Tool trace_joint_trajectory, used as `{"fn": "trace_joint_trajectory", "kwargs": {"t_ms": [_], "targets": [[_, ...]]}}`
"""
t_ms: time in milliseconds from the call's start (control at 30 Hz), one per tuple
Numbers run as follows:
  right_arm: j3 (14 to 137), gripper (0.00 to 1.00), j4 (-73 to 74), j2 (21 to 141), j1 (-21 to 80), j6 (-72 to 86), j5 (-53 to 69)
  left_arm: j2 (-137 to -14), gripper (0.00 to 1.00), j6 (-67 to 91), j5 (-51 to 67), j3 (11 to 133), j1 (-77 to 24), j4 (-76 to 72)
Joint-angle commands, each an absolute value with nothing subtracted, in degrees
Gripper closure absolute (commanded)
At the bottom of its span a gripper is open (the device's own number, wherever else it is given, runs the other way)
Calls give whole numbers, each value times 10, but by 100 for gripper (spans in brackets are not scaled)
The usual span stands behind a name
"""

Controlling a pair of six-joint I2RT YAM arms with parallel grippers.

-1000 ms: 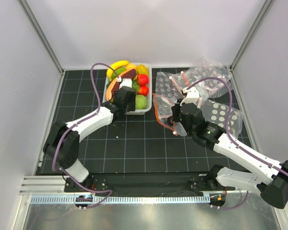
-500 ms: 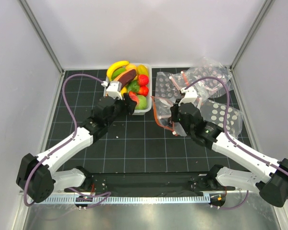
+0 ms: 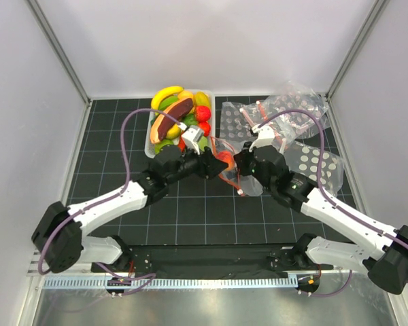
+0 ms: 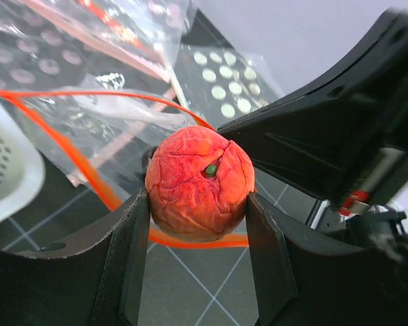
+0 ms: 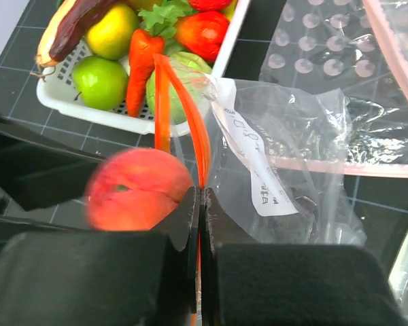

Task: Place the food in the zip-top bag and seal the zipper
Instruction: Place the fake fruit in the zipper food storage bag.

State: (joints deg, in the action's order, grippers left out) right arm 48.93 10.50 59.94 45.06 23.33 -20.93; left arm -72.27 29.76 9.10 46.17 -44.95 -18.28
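White walls close in a black gridded counter (image 3: 190,217) where both arms meet near the middle. The left claw (image 4: 197,210) is clenched on an orange-red round fruit (image 4: 197,178), one finger pressing each side of it, and holds it right at the mouth of the clear bag (image 5: 285,170). The right claw (image 5: 198,204) is pinched tight on the orange-red zipper (image 5: 161,102), which stands up in an open loop just beside the fruit. Whether the fruit has crossed into the mouth cannot be told. The bag's crumpled body trails away on the counter to the right of the pinch. Behind the bag and to its left, a white tub (image 5: 95,115) holds the other food: a yellow banana (image 3: 168,92), a strawberry (image 3: 203,113), a brown-purple oblong (image 3: 173,114), a green apple (image 5: 100,81) and a carrot (image 5: 139,68). Dotted bags (image 3: 306,109) lie heaped at the far right.
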Motion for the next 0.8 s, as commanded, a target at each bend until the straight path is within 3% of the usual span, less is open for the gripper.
{"fn": "trace_joint_trajectory", "kwargs": {"t_ms": [0,133,233,267,333,533,767], "targets": [[492,99,67,575,454,243,-174,-771,59,300,109,502,-457,-209],[484,99,65,554,454,245,-183,-818,57,292,66,537,-459,-159],[474,99,62,530,454,245,-203,-844,30,285,63,566,-462,-120],[472,99,62,520,454,245,-212,-842,11,276,62,570,-466,-112],[468,99,66,512,454,248,-249,-823,0,265,58,571,-478,-105],[470,99,92,514,454,267,-337,-739,0,243,8,548,-483,-74],[471,99,95,518,454,267,-350,-682,0,229,-213,524,-483,-28]]}}
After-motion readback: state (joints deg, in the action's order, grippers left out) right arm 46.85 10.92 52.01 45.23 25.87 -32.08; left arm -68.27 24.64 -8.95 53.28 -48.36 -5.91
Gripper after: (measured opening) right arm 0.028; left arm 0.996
